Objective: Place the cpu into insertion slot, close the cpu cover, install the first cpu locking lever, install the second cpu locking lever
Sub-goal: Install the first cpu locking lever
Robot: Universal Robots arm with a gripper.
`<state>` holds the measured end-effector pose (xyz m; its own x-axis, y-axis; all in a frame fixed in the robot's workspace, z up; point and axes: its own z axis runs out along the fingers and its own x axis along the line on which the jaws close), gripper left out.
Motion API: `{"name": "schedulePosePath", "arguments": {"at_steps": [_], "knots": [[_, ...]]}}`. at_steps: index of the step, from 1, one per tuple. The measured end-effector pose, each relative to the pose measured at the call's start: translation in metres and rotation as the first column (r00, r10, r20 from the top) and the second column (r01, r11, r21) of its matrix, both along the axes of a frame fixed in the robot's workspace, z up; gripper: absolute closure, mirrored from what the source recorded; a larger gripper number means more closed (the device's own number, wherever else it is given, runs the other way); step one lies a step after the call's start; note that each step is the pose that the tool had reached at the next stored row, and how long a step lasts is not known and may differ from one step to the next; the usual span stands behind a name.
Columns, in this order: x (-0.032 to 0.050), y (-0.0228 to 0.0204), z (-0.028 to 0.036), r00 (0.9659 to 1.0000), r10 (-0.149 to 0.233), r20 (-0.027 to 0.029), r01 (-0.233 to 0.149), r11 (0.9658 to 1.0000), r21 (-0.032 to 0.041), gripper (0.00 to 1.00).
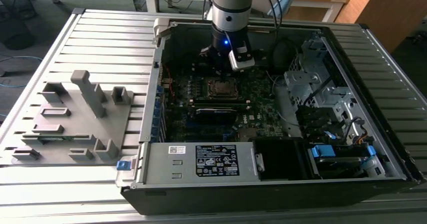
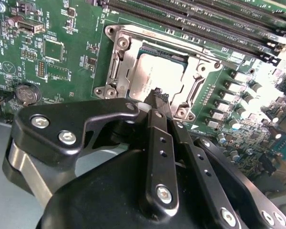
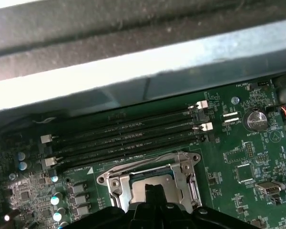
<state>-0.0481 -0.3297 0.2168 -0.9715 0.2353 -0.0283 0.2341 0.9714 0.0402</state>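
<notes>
The cpu (image 2: 152, 78) lies flat in the insertion slot (image 1: 221, 87), its dull grey top showing through the cut-out of the cpu cover (image 2: 122, 61). The silver cover looks lowered over the chip. A thin locking lever (image 2: 181, 45) runs along one side of the socket. My gripper (image 2: 157, 95) hovers just over the socket's edge, its black fingers (image 2: 158, 143) pressed together with nothing between them. In the exterior view the gripper (image 1: 220, 73) hangs inside the open computer case right above the socket. The first wrist view shows the cover (image 3: 181, 174) and the gripper (image 3: 150, 192) tip over it.
Long black memory slots (image 3: 128, 138) run beside the socket. A power supply box (image 1: 217, 160) with a black label fills the case's near side. A drive cage (image 1: 320, 94) stands at the exterior view's right, and a grey fixture tray (image 1: 67, 119) lies at its left.
</notes>
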Motion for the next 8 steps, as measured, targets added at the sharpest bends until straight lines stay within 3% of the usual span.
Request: {"name": "schedulePosePath", "arguments": {"at_steps": [2, 8], "knots": [[0.0, -0.0006, 0.0, 1.0, 0.0, -0.0001, 0.0, 1.0, 0.0001, 0.89], [0.0, -0.0083, 0.0, 1.0, 0.001, 0.0, -0.001, 1.0, 0.0008, 0.89]]}}
